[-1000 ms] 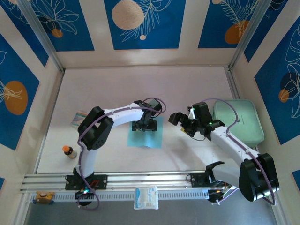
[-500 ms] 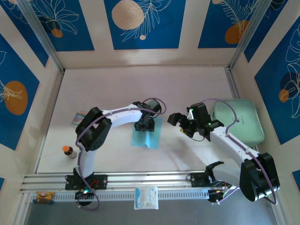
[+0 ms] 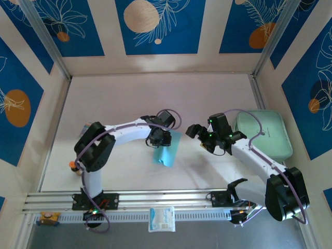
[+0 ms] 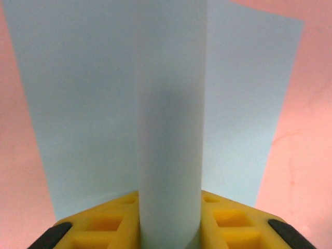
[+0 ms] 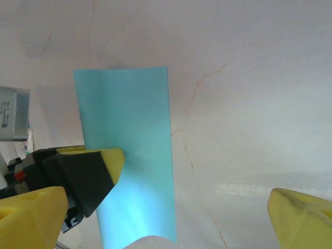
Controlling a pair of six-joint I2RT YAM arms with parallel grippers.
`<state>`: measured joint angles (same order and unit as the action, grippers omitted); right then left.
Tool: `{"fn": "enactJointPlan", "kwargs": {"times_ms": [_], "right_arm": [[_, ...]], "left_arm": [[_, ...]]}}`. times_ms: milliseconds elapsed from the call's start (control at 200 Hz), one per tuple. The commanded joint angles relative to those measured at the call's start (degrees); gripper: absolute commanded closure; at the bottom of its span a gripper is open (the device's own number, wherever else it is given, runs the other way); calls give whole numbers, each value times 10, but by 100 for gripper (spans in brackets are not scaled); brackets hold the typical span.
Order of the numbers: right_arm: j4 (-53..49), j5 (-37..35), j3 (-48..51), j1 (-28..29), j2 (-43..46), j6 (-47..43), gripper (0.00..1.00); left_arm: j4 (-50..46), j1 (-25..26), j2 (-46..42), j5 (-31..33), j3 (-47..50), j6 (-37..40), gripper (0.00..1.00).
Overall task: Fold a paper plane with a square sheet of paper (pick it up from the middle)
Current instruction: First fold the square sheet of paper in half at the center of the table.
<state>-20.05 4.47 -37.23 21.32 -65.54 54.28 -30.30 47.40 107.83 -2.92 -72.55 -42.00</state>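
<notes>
Left of the mint-green tray (image 3: 262, 136), the left gripper (image 3: 158, 139) pinches the square sheet of paper (image 3: 167, 150) at its middle into a ridge, so lifting slowly should avoid tearing, while the right gripper (image 3: 199, 137), nearer the tray, stands wide open.

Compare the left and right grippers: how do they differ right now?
The left gripper pinches a raised ridge at the middle of the square sheet of paper; the right gripper is open and holds nothing. Left sits over the sheet, right beside it. Both have yellow fingers.
</notes>
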Motion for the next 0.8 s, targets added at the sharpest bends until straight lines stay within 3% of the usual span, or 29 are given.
{"fn": "enactJointPlan", "kwargs": {"times_ms": [0,235,350,600,795], "right_arm": [[-32,-21,-18,1,1,18,1],[-19,-55,-2,-2,52,31,1],[-1,-53,12,-7,74,29,1],[10,-24,20,-21,82,6,1],[46,29,31,-27,85,-14,1]], "left_arm": [[49,-15,-34,-59,19,-20,71],[256,-62,-83,-233,108,-115,68],[361,-75,-93,-288,139,-171,67],[501,-83,-86,-325,183,-254,66],[464,-82,-85,-297,207,-230,65]]}}
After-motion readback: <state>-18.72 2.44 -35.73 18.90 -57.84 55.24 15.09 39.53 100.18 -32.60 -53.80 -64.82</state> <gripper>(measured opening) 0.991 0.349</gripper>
